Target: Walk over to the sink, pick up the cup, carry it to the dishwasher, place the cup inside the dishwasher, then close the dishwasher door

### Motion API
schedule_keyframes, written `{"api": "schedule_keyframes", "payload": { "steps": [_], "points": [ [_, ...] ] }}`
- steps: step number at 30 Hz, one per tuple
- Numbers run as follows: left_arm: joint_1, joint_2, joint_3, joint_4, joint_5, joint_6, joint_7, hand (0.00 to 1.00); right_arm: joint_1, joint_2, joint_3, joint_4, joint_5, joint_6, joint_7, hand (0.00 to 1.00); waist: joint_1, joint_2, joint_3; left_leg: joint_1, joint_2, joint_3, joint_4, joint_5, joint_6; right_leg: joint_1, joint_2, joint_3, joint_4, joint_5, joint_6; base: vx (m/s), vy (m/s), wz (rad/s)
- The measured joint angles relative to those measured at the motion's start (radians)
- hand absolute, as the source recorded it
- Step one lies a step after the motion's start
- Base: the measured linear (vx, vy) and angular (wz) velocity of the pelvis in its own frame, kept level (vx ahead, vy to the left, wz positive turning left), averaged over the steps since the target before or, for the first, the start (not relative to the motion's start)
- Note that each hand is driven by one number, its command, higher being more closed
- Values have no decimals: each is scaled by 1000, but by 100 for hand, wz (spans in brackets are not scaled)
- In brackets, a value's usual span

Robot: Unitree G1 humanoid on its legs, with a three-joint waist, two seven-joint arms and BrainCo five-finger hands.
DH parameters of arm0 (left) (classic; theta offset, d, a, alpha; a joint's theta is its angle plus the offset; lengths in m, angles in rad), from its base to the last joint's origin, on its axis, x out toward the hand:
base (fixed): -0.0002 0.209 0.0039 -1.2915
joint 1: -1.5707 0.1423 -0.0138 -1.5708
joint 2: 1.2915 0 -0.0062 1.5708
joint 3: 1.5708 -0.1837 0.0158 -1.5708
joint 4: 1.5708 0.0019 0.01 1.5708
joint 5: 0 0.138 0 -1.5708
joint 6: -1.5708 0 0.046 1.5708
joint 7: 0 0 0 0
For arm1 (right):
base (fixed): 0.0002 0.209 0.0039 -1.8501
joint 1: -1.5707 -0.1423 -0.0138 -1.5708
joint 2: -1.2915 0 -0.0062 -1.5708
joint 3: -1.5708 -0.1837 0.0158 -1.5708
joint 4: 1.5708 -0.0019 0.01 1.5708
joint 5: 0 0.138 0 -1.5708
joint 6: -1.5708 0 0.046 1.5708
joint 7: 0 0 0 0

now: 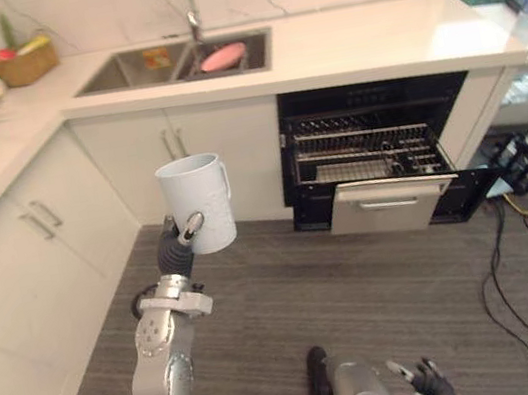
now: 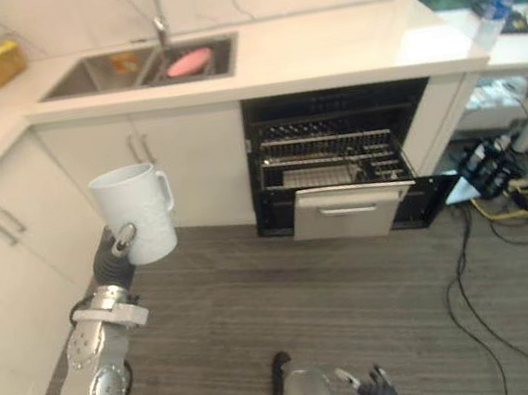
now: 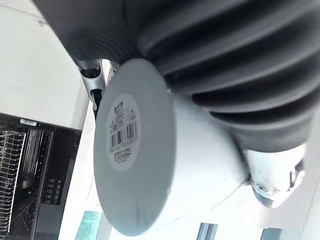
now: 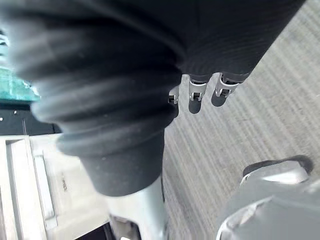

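White cup [image 1: 197, 206] sat upright in L hand [image 1: 183, 239], whose thumb and fingers were curled round its lower wall. The arm was raised at approx 9 o'clock of the head views, well above the grey floor [image 1: 359, 283]. Cup's handle faced 3 o'clock. Sink [image 1: 121, 71] lay at 11 o'clock in the pale counter [image 1: 359, 40], w/ tap [image 1: 190, 7] behind it and a pink item [image 1: 222, 57] in its R basin. Basket [image 1: 24, 63] stood at 10 o'clock in the counter's corner. Dishwasher [image 1: 369, 99] was at 2 o'clock from the cup and well apart from it, under the counter. Its door [image 1: 391, 201] was open and the wire rack [image 1: 364, 155] showed inside. R hand [image 1: 424, 377] hung low at 5 o'clock near the bottom edge, fingers loose and spread, holding nothing. Bottle [image 2: 495, 5] stood at 2 o'clock, past the counter's end.

L wrist view: cup's round base w/ barcode label [image 3: 122, 127] faced the camera, and its wall lay against the ribbed cover [image 3: 240, 65]. Most of the fingers were hidden behind the cup. Part of the rack showed beside the cup.

R wrist view: fingertips [image 4: 197, 92] poked out past the dark cover, fairly straight, clear of the floor, nothing betw. them.
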Motion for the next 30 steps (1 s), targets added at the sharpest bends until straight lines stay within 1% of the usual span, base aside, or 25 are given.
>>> {"api": "schedule_keyframes", "payload": {
  "steps": [3,4,5,6,7,8,9,10,11,12,13,14,15,17,18,19,20,21,22,23,24,25,26,27,30],
  "points": [
    [0,-3,-33,-1,-1,-15,3,100,23,19,-3,-2,31,37,-15,0,-16,-2,-1,-55,50,-11,240,103,-35,81,21,-43,14,-97,-9,439,-248,1],
    [0,-5,-34,-14,-1,-22,11,100,42,27,-13,-5,28,47,-21,0,-4,-1,-3,-127,82,-27,422,206,-147,121,40,-40,7,-129,-9,393,-151,-13],
    [1,-17,-23,-34,-2,-26,17,100,63,29,-21,-7,27,47,-28,0,-2,-6,-5,-241,113,-67,633,381,-219,158,60,-38,-10,-152,-9,392,-118,-15],
    [1,-25,-16,-39,-2,-27,19,100,73,31,-22,-10,26,46,-28,0,0,1,-10,-300,134,-72,749,430,-228,175,70,-37,-19,-160,-9,382,-65,-22],
    [5,-39,4,-46,-2,-25,34,100,75,27,-21,-10,26,34,-29,0,3,7,-7,-401,184,-36,972,422,-189,218,91,-18,-30,-180,-13,377,-57,-40],
    [19,-50,35,-46,-3,-24,40,100,83,22,-15,-10,26,17,-29,0,8,7,-5,-464,231,12,1095,384,-105,273,109,9,-55,-195,-11,454,-82,-65],
    [32,-52,56,-48,-4,-24,46,100,83,17,2,-10,27,4,-30,0,16,6,-5,-495,249,41,1115,341,-42,315,120,40,-81,-199,-12,386,-76,-78],
    [44,-52,68,-55,-3,-24,53,100,76,14,15,-12,27,-11,-33,0,27,8,-7,-529,249,51,1086,291,-7,346,133,74,-115,-199,-11,372,-37,-96],
    [56,-51,75,-69,-2,-25,57,100,56,6,32,-16,27,-28,-34,0,49,12,-12,-584,246,52,990,220,1,366,145,114,-155,-193,-1,280,5,-94],
    [58,-50,77,-71,-2,-28,57,100,44,5,36,-23,27,-33,-34,0,60,13,-13,-605,244,54,915,185,0,373,149,131,-172,-189,4,416,67,-106],
    [61,-41,80,-67,-1,-28,62,100,13,10,41,-32,27,-49,-36,0,66,-2,-13,-610,206,52,668,130,-1,389,142,169,-199,-179,13,356,89,-83],
    [66,-37,83,-66,-1,-28,64,100,-4,10,49,-36,27,-54,-37,0,65,-13,-17,-601,178,45,521,115,-4,393,132,189,-204,-172,10,474,143,-114],
    [84,-34,88,-67,-2,-30,72,100,-22,4,106,-75,27,-63,-62,0,64,-37,-27,-548,95,-4,119,140,-30,399,100,248,-204,-186,34,355,127,-94],
    [93,-38,88,-65,-2,-39,78,100,-32,-19,127,-127,26,-67,-85,0,66,-34,-33,-522,52,-53,-109,234,-50,405,82,310,-198,-209,71,496,231,-105],
    [93,-42,87,-56,-1,-59,75,100,-40,-40,124,-149,27,-73,-109,0,65,-10,-38,-520,48,-53,-178,341,-58,432,78,353,-192,-249,107,532,312,-98],
    [93,-41,87,-50,0,-69,73,100,-43,-52,120,-150,28,-80,-115,0,66,-2,-43,-516,48,-56,-164,421,-62,446,77,372,-183,-272,121,632,405,-88],
    [92,-26,92,-37,0,-81,74,100,-41,-35,116,-146,31,-80,-115,0,61,-51,-52,-496,2,-26,-110,415,-72,472,20,396,-157,-301,150,516,338,-48],
    [93,-19,94,-37,0,-83,77,100,-32,-31,114,-158,34,-85,-113,0,57,-63,-58,-489,-12,-21,-98,385,-65,469,-2,392,-140,-294,163,488,314,-39],
    [86,-1,96,-36,0,-91,77,100,-35,-24,105,-172,53,-84,-112,0,47,-93,-57,-473,-41,0,-82,346,-42,451,-36,389,-74,-285,180,382,294,-38],
    [79,2,99,-36,3,-93,79,100,-38,-10,75,-221,74,-83,-107,0,45,-109,-43,-437,-61,24,-84,320,-24,401,-65,370,57,-265,205,336,281,-39],
    [79,3,102,-36,8,-93,81,100,-40,-6,60,-248,78,-83,-102,0,42,-111,-39,-419,-69,35,-85,305,-14,372,-78,346,128,-244,215,356,325,-51],
    [79,1,111,-35,26,-93,90,100,-42,-6,34,-303,79,-84,-86,0,32,-104,-30,-369,-78,60,-92,276,4,312,-127,279,281,-172,200,237,252,-50],
    [79,0,122,-35,39,-92,102,100,-44,-11,28,-349,72,-85,-75,0,23,-86,-18,-315,-75,89,-102,254,20,275,-168,203,390,-148,172,222,274,-68],
    [79,0,135,-42,43,-92,108,100,-48,-12,31,-387,67,-84,-69,0,19,-67,-15,-279,-62,118,-111,236,22,253,-191,116,427,-161,149,138,205,-62],
    [70,13,154,-69,48,-95,120,100,-58,2,40,-464,66,-83,-66,0,20,-67,-21,-253,-38,173,-137,219,12,209,-171,-3,300,-195,166,112,111,-63]
  ]
}}
